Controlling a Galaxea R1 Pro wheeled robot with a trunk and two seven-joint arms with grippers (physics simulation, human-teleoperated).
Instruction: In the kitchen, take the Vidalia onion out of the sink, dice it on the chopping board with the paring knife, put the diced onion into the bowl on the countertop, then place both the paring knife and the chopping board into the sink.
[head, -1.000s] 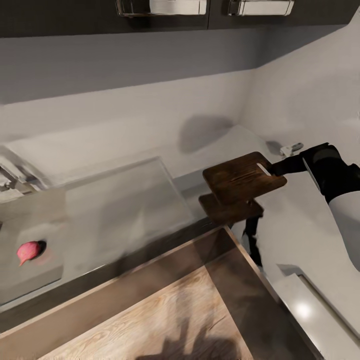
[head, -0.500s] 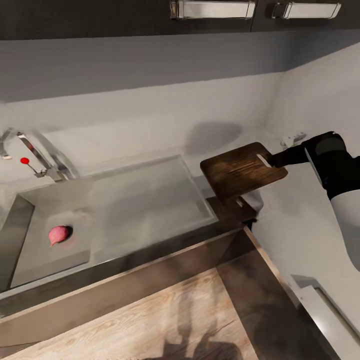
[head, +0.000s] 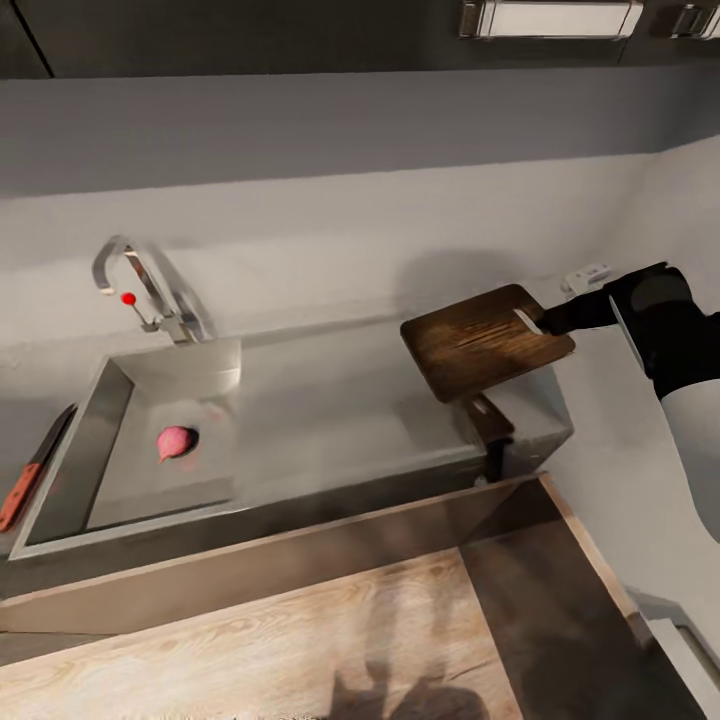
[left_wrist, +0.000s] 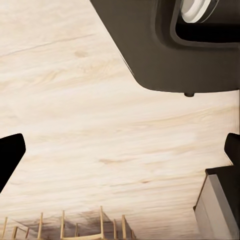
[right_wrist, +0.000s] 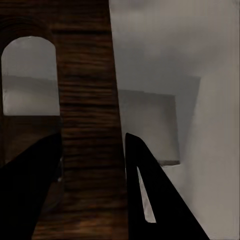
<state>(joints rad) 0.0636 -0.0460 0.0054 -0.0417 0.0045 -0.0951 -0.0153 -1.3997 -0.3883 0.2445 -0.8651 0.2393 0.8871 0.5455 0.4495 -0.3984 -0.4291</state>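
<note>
The pinkish Vidalia onion (head: 175, 442) lies on the bottom of the steel sink (head: 100, 440), below the chrome faucet (head: 140, 285) with its red knob. The paring knife (head: 35, 465), red handle nearest me, rests on the countertop (head: 545, 405) just left of the sink. My right gripper (head: 545, 322) is shut on the handle end of the dark wooden chopping board (head: 485, 340) and holds it in the air above the sink's right end. In the right wrist view its fingers (right_wrist: 150, 195) clamp the board (right_wrist: 90, 125) beside the slot. My left gripper (left_wrist: 120, 155) is open over the floor. The bowl is out of view.
Grey wall and dark upper cabinets (head: 300, 30) stand behind the counter. The counter turns a corner at the right, where a small white fitting (head: 585, 275) sits by the wall. Pale wood floor (head: 300, 640) lies in front.
The head camera has swung left, bringing the whole sink, the faucet and the knife into view. The board stays held in my right gripper at the same height.
</note>
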